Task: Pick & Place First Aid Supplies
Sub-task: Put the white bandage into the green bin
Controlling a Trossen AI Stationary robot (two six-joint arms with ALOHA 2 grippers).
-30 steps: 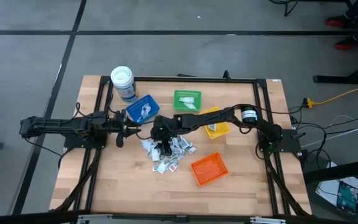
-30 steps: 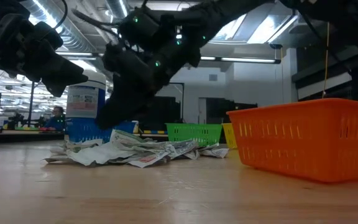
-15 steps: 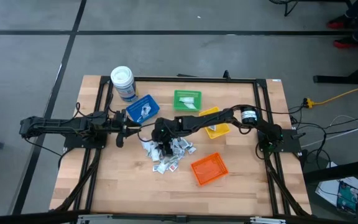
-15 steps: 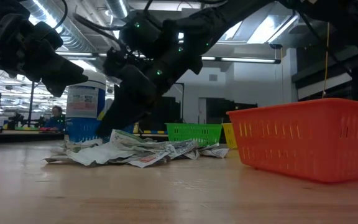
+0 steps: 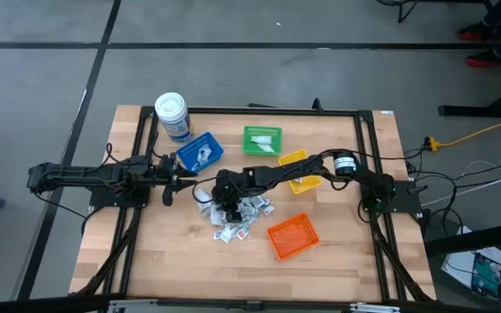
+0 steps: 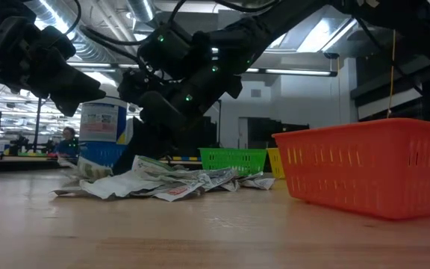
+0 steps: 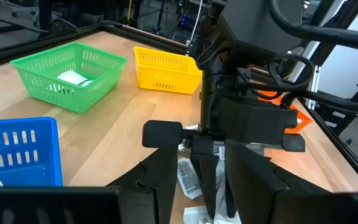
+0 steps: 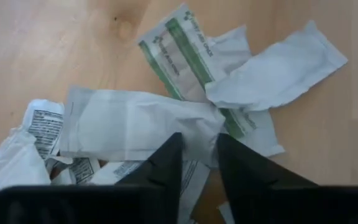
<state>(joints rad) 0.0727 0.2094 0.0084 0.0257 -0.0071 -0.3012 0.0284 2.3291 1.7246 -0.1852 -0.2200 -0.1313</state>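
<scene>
Pinching the thin, crinkly packets (image 8: pixel 135 121) at one edge, we find the right gripper (image 8: pixel 197 163) nearly closed on paper.

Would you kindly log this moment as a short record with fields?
Work surface: wooden table
Loose items: pile of paper packets at the centre
Bins: blue, green, yellow, orange
Right end effector: down on the pile, fingers narrowly apart at a white packet
Left end effector: beside the pile, open
</scene>
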